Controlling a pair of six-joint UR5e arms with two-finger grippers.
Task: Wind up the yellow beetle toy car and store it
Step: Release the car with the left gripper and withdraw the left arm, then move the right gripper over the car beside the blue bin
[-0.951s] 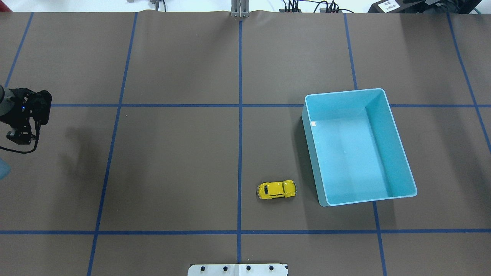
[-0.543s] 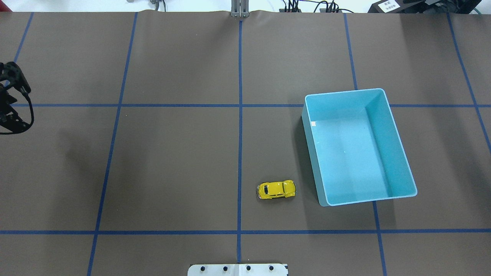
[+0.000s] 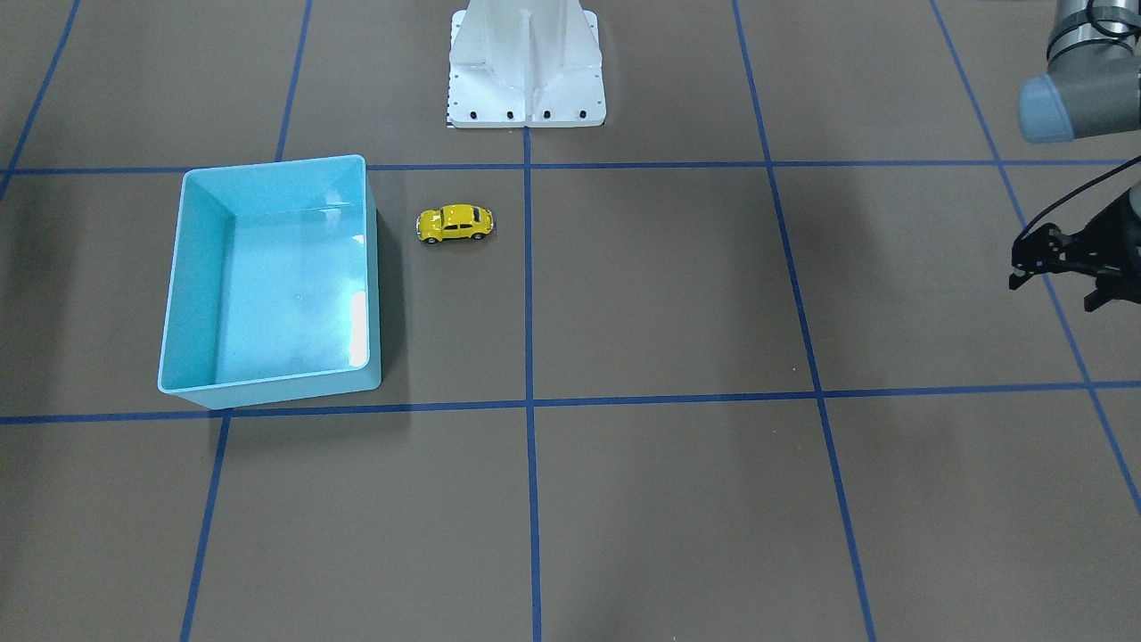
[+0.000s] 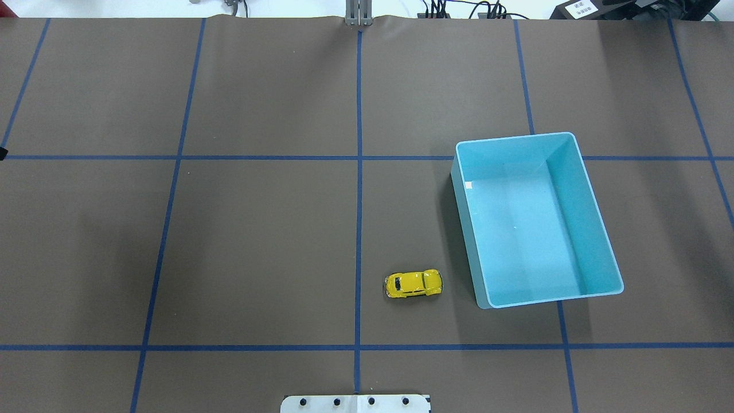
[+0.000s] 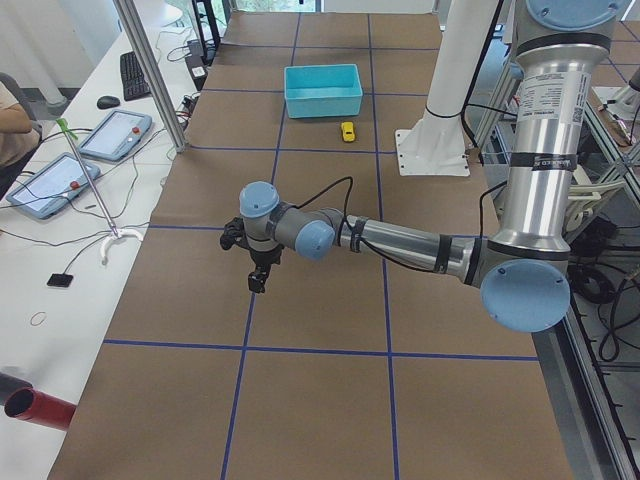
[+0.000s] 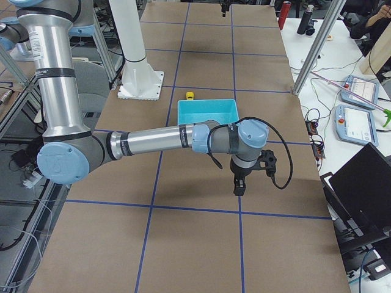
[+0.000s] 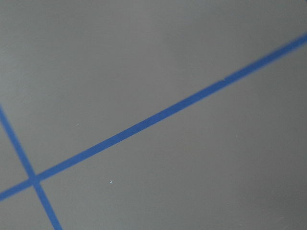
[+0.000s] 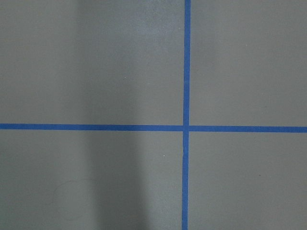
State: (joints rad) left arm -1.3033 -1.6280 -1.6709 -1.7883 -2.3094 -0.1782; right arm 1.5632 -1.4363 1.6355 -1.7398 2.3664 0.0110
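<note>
The yellow beetle toy car stands on its wheels on the brown table, just left of the light blue bin and apart from it. It also shows in the front view, beside the bin. My left gripper hangs over the table far from the car, at the front view's right edge; its fingers look apart and empty. It is out of the overhead view. My right gripper points down beyond the bin's far side; it is open. Both wrist views show only table.
The bin has nothing in it. The robot's white base plate is near the car, at the table's robot-side edge. Blue tape lines grid the brown table. Tablets and cables lie on a side bench.
My left gripper has moved left out of the overhead view. The car and the bin have not moved.
</note>
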